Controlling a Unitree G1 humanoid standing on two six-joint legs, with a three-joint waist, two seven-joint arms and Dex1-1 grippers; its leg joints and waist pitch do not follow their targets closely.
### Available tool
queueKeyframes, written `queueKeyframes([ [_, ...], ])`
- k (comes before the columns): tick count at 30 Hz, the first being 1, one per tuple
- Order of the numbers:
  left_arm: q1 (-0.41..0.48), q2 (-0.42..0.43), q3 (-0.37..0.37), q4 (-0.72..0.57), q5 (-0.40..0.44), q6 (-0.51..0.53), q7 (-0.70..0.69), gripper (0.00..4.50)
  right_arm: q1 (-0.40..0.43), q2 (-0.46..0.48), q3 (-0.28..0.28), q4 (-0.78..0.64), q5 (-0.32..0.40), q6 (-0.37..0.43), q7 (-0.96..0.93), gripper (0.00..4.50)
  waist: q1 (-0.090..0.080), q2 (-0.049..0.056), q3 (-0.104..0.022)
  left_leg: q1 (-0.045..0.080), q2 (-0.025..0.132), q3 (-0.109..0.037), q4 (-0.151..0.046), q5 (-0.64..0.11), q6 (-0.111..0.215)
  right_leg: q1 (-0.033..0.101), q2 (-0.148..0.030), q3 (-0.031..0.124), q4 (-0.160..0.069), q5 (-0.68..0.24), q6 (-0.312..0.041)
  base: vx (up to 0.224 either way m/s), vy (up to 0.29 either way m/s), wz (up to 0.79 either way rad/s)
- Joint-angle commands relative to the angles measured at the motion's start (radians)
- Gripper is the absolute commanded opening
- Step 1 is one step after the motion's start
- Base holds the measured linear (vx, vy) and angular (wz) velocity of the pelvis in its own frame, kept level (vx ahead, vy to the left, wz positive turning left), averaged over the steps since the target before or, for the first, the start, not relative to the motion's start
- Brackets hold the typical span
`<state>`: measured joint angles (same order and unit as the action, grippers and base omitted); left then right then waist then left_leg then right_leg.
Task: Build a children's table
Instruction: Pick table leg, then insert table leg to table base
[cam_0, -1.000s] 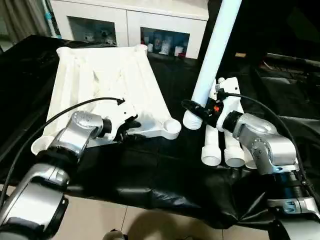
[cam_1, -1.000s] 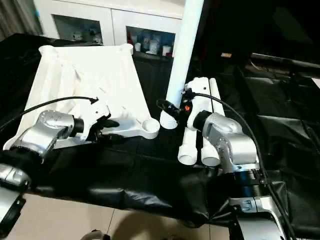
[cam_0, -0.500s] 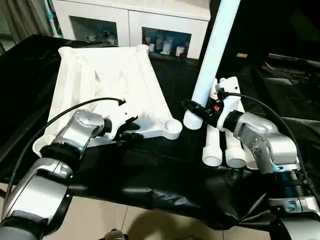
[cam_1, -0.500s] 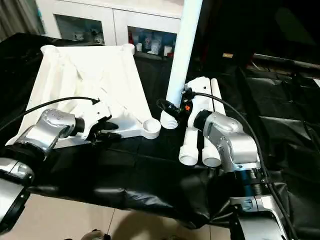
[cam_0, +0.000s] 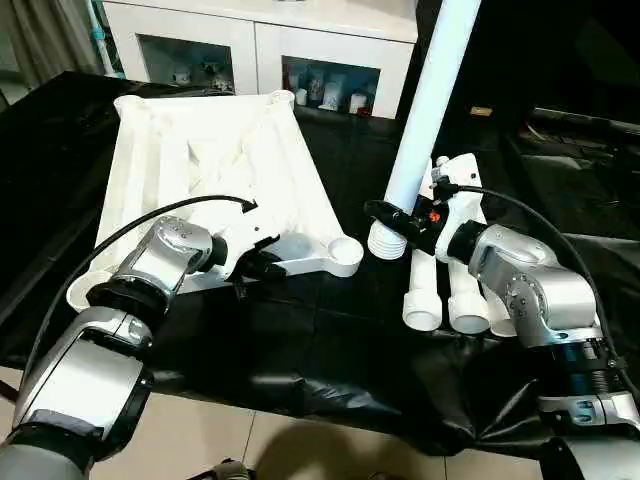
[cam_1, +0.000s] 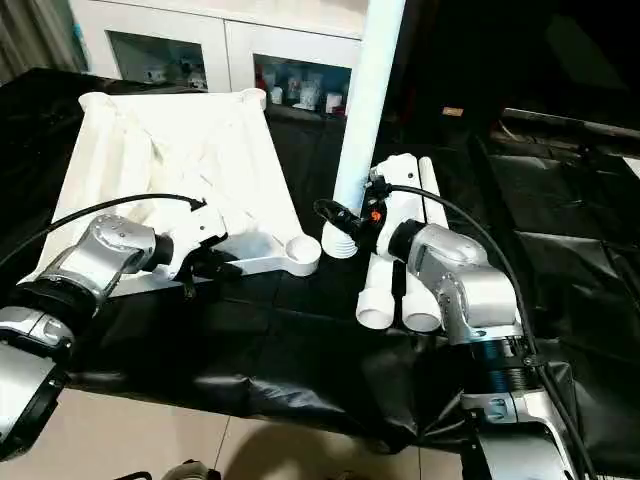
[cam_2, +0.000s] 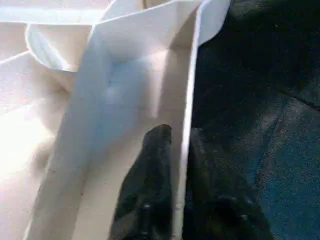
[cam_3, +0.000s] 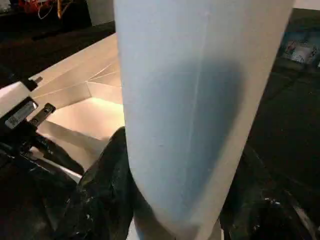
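Now: left gripper (cam_2: 175, 165) pinched on the near edge wall of the white tabletop (cam_0: 215, 170), one finger either side | right gripper (cam_0: 395, 222) clamped round the upright leg (cam_0: 425, 110) just above its ribbed end | spare legs (cam_0: 445, 290) lying just behind the right gripper, on the black cloth (cam_0: 300, 340).

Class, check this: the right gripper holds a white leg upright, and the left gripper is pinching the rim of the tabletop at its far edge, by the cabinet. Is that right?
Not quite. The left gripper pinches the tabletop rim at its near edge, beside the near corner socket, not by the cabinet; the left eye view shows it. The right gripper does hold a leg upright.
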<state>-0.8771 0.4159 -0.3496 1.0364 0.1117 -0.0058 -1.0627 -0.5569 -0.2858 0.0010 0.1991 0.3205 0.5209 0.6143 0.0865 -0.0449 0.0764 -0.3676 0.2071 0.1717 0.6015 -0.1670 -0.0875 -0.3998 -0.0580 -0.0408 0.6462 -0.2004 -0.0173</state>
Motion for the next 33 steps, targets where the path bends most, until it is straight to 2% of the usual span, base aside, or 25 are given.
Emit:
queueKeyframes([
  [1,-0.005,0.0,-0.014,0.029,0.024,-0.002,-0.007,0.32,-0.032,-0.007,-0.019,-0.021,0.011,0.012,-0.002,1.86,-0.002,0.018,-0.084,0.016,0.015,-0.002,-0.067,-0.193,-0.034,0.058,-0.07,0.044,-0.083,-0.098,-0.213,0.0,0.0,0.0],
  [3,0.002,0.002,-0.005,0.008,0.012,-0.007,-0.043,0.11,-0.034,-0.012,-0.021,-0.021,0.017,0.019,0.008,1.86,-0.003,0.021,-0.085,0.016,0.014,-0.003,-0.067,-0.194,-0.037,0.059,-0.07,0.044,-0.083,-0.098,-0.215,0.0,0.0,0.0],
  [6,0.038,0.022,0.026,-0.117,-0.04,0.034,-0.104,0.03,-0.018,-0.023,-0.008,-0.068,0.073,0.095,0.07,1.86,-0.006,0.019,-0.085,0.013,0.018,-0.003,-0.067,-0.168,-0.027,0.062,-0.07,0.044,-0.073,-0.027,-0.236,0.0,0.0,0.0],
  [8,0.066,0.031,0.031,-0.185,-0.053,0.061,-0.104,0.0,-0.002,-0.033,0.011,-0.092,0.072,0.1,0.09,1.86,-0.008,0.014,-0.081,0.011,0.017,-0.002,-0.067,-0.147,-0.009,0.061,-0.068,0.045,-0.069,0.025,-0.244,0.0,0.0,0.0],
  [9,0.083,0.032,0.036,-0.228,-0.065,0.085,-0.1,0.0,0.005,-0.036,0.018,-0.098,0.069,0.1,0.094,1.86,-0.007,0.017,-0.083,0.012,0.019,-0.002,-0.067,-0.145,-0.008,0.061,-0.068,0.045,-0.067,0.028,-0.245,0.0,0.0,0.0],
  [10,0.083,0.032,0.036,-0.23,-0.065,0.086,-0.099,0.0,0.005,-0.036,0.018,-0.098,0.069,0.1,0.094,1.86,-0.007,0.015,-0.079,0.013,0.02,-0.001,-0.067,-0.144,-0.004,0.059,-0.069,0.045,-0.068,0.025,-0.246,0.0,0.0,0.0],
  [11,0.133,0.042,0.037,-0.334,-0.091,0.13,-0.122,0.0,0.016,-0.029,0.031,-0.092,0.055,0.089,0.087,1.86,-0.008,0.016,-0.077,0.013,0.018,0.001,-0.067,-0.146,-0.001,0.057,-0.067,0.045,-0.071,0.014,-0.244,0.0,0.0,0.0],
  [13,0.154,0.048,0.035,-0.372,-0.096,0.14,-0.127,0.0,0.02,-0.024,0.04,-0.085,0.044,0.081,0.082,1.86,-0.011,0.017,-0.075,0.014,0.019,0.001,-0.07,-0.161,-0.012,0.054,-0.068,0.045,-0.074,-0.031,-0.24,0.0,0.0,0.0],
  [14,0.174,0.053,0.033,-0.407,-0.101,0.146,-0.13,0.0,0.023,-0.02,0.053,-0.078,0.025,0.065,0.072,1.86,-0.013,0.013,-0.071,0.014,0.019,0.002,-0.071,-0.167,-0.012,0.052,-0.066,0.045,-0.076,-0.046,-0.237,0.0,0.0,0.0],
  [15,0.199,0.06,0.034,-0.443,-0.1,0.131,-0.128,0.0,0.026,-0.007,0.063,-0.068,0.005,0.05,0.052,1.86,-0.016,0.014,-0.068,0.012,0.02,0.001,-0.073,-0.178,-0.018,0.05,-0.068,0.045,-0.078,-0.08,-0.228,0.0,0.0,0.0],
  [16,0.209,0.065,0.034,-0.457,-0.102,0.124,-0.134,0.0,0.025,0.001,0.062,-0.064,0.002,0.046,0.042,1.86,-0.02,0.008,-0.065,0.013,0.018,0.002,-0.074,-0.186,-0.018,0.048,-0.067,0.046,-0.083,-0.114,-0.216,0.0,0.0,0.0],
  [18,0.222,0.069,0.038,-0.476,-0.103,0.117,-0.142,0.0,0.021,0.006,0.065,-0.057,-0.003,0.043,0.033,1.86,-0.022,0.011,-0.062,0.015,0.019,0.002,-0.075,-0.195,-0.018,0.045,-0.068,0.047,-0.087,-0.158,-0.201,0.0,0.0,0.0],
  [20,0.25,0.08,0.044,-0.535,-0.101,0.133,-0.144,0.0,0.02,0.01,0.072,-0.058,0.004,0.048,0.043,1.86,-0.025,0.005,-0.056,0.014,0.019,0.002,-0.077,-0.201,-0.017,0.042,-0.066,0.048,-0.09,-0.181,-0.189,0.0,0.0,0.0],
  [21,0.265,0.088,0.047,-0.57,-0.101,0.149,-0.145,0.0,0.02,0.016,0.07,-0.055,0.01,0.051,0.045,1.86,-0.029,0.008,-0.057,0.014,0.02,0.001,-0.078,-0.199,-0.017,0.041,-0.066,0.047,-0.089,-0.186,-0.181,0.0,0.0,0.0],
  [22,0.285,0.099,0.05,-0.617,-0.102,0.18,-0.141,0.0,0.021,0.023,0.071,-0.048,0.016,0.049,0.053,1.86,-0.032,0.004,-0.055,0.012,0.022,0.0,-0.08,-0.198,-0.016,0.042,-0.067,0.047,-0.086,-0.177,-0.183,0.0,0.0,0.0],
  [25,0.323,0.118,0.052,-0.692,-0.104,0.231,-0.137,0.0,0.03,0.035,0.079,-0.036,0.025,0.057,0.064,1.86,-0.037,0.006,-0.055,0.011,0.02,0.001,-0.079,-0.177,-0.004,0.04,-0.065,0.047,-0.086,-0.154,-0.189,0.0,0.0,0.0],
  [32,0.342,0.127,0.054,-0.707,-0.094,0.225,-0.132,0.0,0.033,0.042,0.098,-0.013,0.028,0.082,0.084,1.86,-0.038,0.006,-0.051,0.009,0.018,0.004,-0.081,-0.143,0.013,0.041,-0.062,0.046,-0.085,-0.093,-0.196,0.0,0.0,0.0],
  [33,0.344,0.127,0.057,-0.707,-0.095,0.218,-0.131,0.0,0.034,0.041,0.102,-0.013,0.028,0.088,0.087,1.86,-0.038,0.001,-0.05,0.008,0.017,0.004,-0.082,-0.149,0.014,0.042,-0.063,0.046,-0.087,-0.106,-0.194,0.0,0.0,0.0],
])
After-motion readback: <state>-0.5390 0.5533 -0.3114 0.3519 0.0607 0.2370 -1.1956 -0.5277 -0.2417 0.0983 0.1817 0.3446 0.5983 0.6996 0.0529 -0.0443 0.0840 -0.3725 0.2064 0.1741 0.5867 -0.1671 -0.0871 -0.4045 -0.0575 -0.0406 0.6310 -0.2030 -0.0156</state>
